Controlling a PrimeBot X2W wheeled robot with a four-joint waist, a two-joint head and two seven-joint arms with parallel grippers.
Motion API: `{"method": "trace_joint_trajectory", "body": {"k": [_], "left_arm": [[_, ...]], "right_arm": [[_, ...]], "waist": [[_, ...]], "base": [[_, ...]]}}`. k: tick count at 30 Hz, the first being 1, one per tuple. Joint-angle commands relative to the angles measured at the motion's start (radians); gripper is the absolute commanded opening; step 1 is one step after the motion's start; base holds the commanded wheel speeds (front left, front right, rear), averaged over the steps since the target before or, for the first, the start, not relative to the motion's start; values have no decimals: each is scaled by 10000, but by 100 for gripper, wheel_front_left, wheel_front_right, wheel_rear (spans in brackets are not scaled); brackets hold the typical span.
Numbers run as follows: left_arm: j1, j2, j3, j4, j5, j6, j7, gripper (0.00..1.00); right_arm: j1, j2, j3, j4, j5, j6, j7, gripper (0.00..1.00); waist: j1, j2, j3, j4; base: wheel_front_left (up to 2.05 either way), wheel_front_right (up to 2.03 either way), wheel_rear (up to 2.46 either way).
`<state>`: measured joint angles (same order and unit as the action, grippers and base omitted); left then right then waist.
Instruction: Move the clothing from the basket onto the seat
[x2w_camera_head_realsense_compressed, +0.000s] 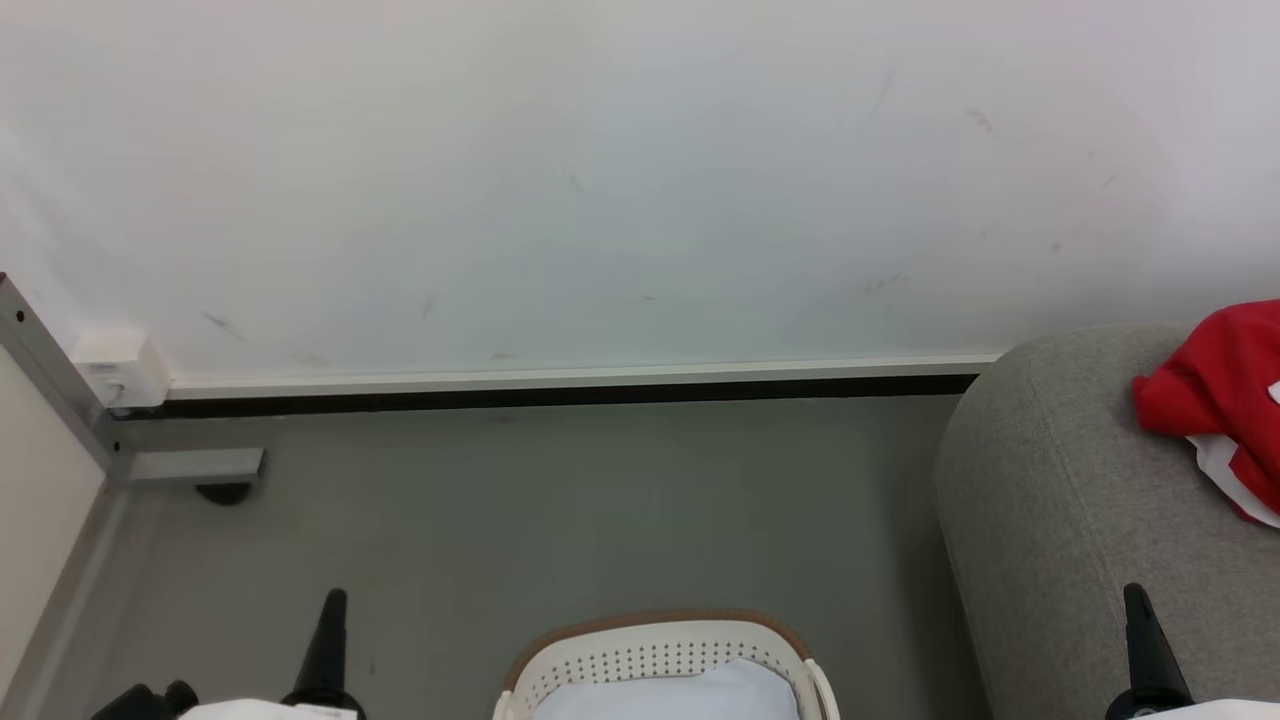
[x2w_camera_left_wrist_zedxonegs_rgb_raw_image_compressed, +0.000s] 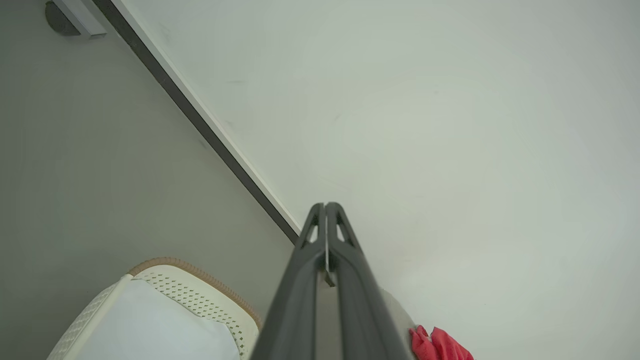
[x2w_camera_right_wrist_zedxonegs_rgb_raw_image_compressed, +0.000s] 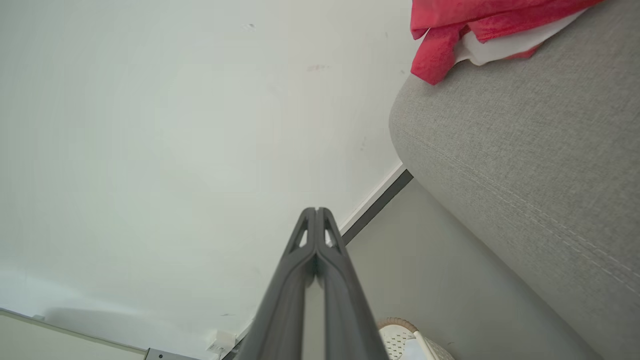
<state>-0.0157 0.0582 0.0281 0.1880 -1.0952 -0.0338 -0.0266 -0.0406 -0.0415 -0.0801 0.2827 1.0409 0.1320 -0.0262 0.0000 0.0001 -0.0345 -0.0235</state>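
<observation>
Red clothing (x2w_camera_head_realsense_compressed: 1215, 395) with a white panel lies on the grey seat (x2w_camera_head_realsense_compressed: 1060, 520) at the right; it shows again as clothing (x2w_camera_right_wrist_zedxonegs_rgb_raw_image_compressed: 465, 30) on the seat (x2w_camera_right_wrist_zedxonegs_rgb_raw_image_compressed: 525, 150) in the right wrist view, and as a red scrap (x2w_camera_left_wrist_zedxonegs_rgb_raw_image_compressed: 440, 346) in the left wrist view. The cream basket (x2w_camera_head_realsense_compressed: 660, 655) with a tan rim stands on the floor at the bottom centre, a pale cloth liner (x2w_camera_head_realsense_compressed: 670, 695) showing inside it. My left gripper (x2w_camera_head_realsense_compressed: 334, 600) stands left of the basket, shut and empty (x2w_camera_left_wrist_zedxonegs_rgb_raw_image_compressed: 325, 205). My right gripper (x2w_camera_head_realsense_compressed: 1135, 595) rises in front of the seat, shut and empty (x2w_camera_right_wrist_zedxonegs_rgb_raw_image_compressed: 316, 210).
A white wall with a dark skirting strip (x2w_camera_head_realsense_compressed: 560, 395) runs behind the grey floor (x2w_camera_head_realsense_compressed: 600, 500). A grey metal frame leg with a foot (x2w_camera_head_realsense_compressed: 190, 468) and a small white box (x2w_camera_head_realsense_compressed: 120, 372) stand at the far left.
</observation>
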Motion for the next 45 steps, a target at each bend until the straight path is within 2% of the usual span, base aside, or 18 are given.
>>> {"method": "trace_joint_trajectory", "body": {"k": [1, 22, 45], "left_arm": [[-201, 20, 89, -111, -295, -27, 64, 0], [-499, -13, 418, -220, -2246, -71, 595, 0], [-746, -46, 704, -293, -3927, -103, 1069, 0]], "right_arm": [[-272, -126, -59, -143, 279, -12, 67, 0], [-541, -180, -99, -178, 2530, -15, 539, 0], [-808, -281, -84, -203, 4493, -19, 935, 0]], "waist": [[0, -1, 6, 5], [0, -1, 109, 80], [0, -1, 217, 158]], "base": [[0, 0, 0], [0, 0, 0], [0, 0, 0]]}}
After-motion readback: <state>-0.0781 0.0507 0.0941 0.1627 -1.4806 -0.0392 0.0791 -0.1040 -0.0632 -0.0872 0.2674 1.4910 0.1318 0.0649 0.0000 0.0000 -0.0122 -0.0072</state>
